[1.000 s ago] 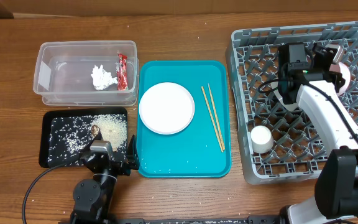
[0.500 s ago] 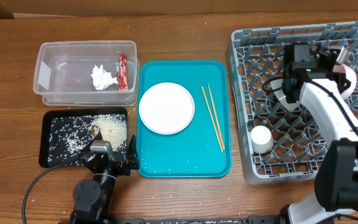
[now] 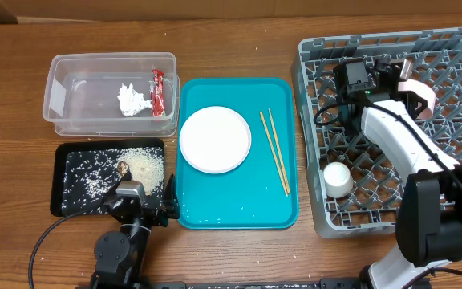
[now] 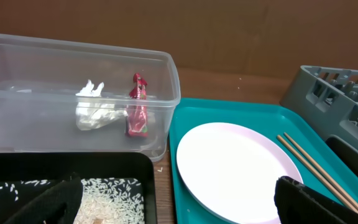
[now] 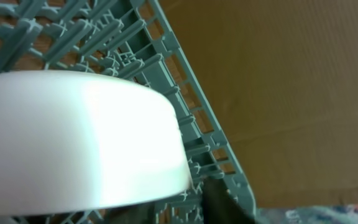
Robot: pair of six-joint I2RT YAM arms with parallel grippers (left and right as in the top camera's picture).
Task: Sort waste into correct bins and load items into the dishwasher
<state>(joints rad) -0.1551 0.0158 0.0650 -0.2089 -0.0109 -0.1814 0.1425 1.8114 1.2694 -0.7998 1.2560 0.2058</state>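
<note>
My right gripper (image 3: 408, 81) is opening at the pale bowl (image 3: 423, 98), which is tilted over the far part of the grey dish rack (image 3: 310, 56). In the right wrist view the bowl (image 5: 73, 137) fills the left side above the rack's pegs (image 5: 197, 81). A small white cup (image 3: 338, 178) stands in the rack's near left. The pale pink plate (image 3: 215, 139) and two chopsticks (image 3: 275, 151) lie on the teal tray (image 3: 239, 210). My left gripper (image 3: 140, 206) is open and empty at the near edge, between the black tray and the teal tray.
The clear tub (image 3: 54, 90) at far left holds the crumpled napkin (image 3: 132, 99) and red wrapper (image 3: 157, 91). The black tray (image 3: 67, 201) holds rice (image 3: 144, 163) and a brown scrap (image 3: 123, 167). The left wrist view shows the plate (image 4: 235, 165) and tub (image 4: 55, 56).
My right gripper has swung left over the rack's far part with the bowl. The left arm and everything on the teal tray have not moved.
</note>
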